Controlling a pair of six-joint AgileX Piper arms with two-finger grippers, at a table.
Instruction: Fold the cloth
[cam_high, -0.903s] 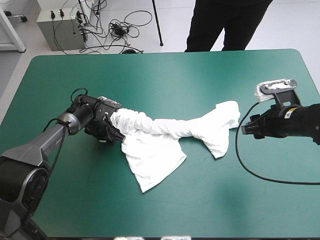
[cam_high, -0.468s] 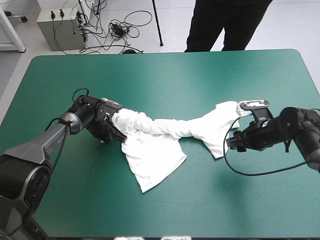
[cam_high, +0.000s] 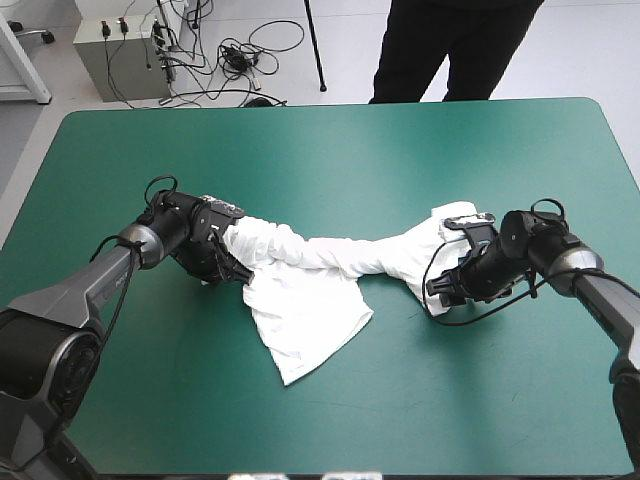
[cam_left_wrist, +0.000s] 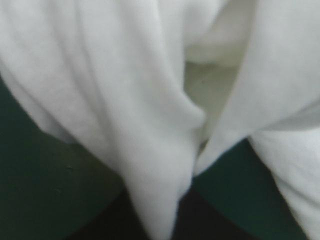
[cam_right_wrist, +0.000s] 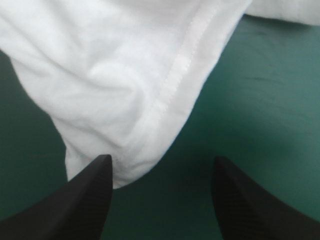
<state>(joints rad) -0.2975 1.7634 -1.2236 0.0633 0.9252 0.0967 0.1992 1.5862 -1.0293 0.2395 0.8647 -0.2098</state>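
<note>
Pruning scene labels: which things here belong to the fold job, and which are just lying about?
Job:
T-shirt, partly twisted
left gripper, shut on one end
right gripper, open at the other end's corner

Just there:
teal-green cover, only the work surface

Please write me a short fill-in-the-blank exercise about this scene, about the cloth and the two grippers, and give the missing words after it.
1. The white T-shirt lies twisted on the ___ cover.
2. The left gripper is ___ on one end of the T-shirt.
3. The right gripper is ___, not shut, and a hemmed corner of the T-shirt lies just ahead of it.

Missing words: teal-green; shut; open.
</note>
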